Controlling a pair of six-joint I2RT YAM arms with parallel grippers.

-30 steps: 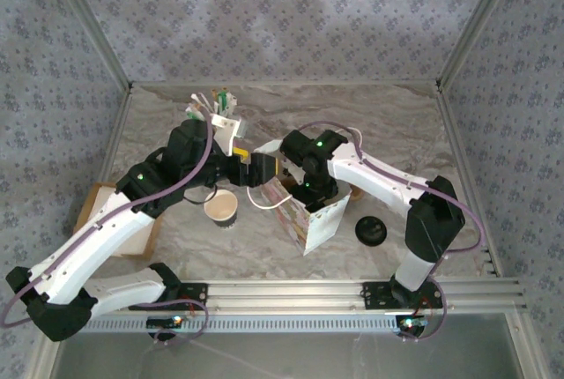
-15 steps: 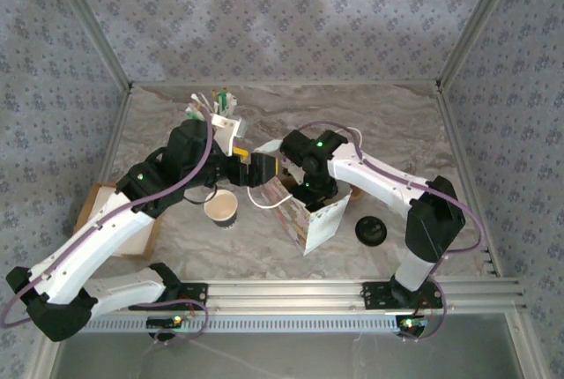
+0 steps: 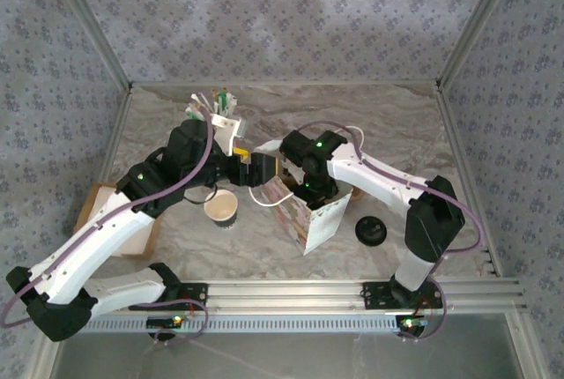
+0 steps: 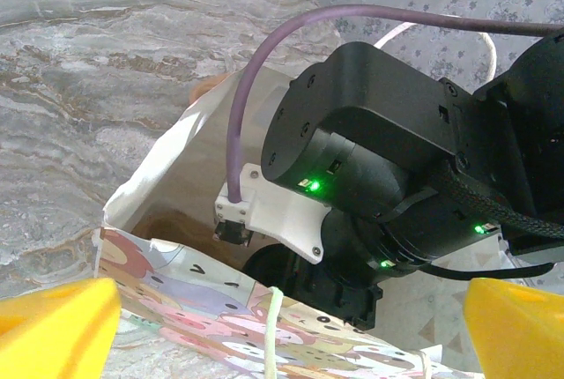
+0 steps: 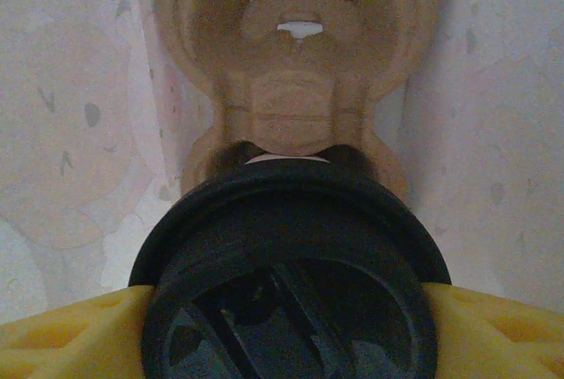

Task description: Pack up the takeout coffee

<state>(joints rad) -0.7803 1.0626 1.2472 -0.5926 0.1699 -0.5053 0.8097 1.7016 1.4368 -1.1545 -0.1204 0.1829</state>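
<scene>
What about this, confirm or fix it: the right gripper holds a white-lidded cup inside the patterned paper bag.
Wrong on the lid's colour. The right gripper holds a black-lidded cup inside the patterned paper bag, as the right wrist view shows.

the top camera sits high above and behind the arm bases, tilted down and forward, far enough back to take in the whole table (image 3: 397, 123) and the paper bag (image 3: 319, 220) near its middle. the left wrist camera rides the left gripper (image 4: 282, 330), its fingertips (image 4: 53, 326) in the lower corners, and looks from close by into the bag's open mouth, where the right arm's wrist (image 4: 379, 141) reaches in. the right wrist camera, on the right gripper (image 5: 286, 335), seems to look straight down inside the bag, very near a black lid (image 5: 286, 264) and a cardboard carrier (image 5: 295, 106). all three views share the bag.
</scene>
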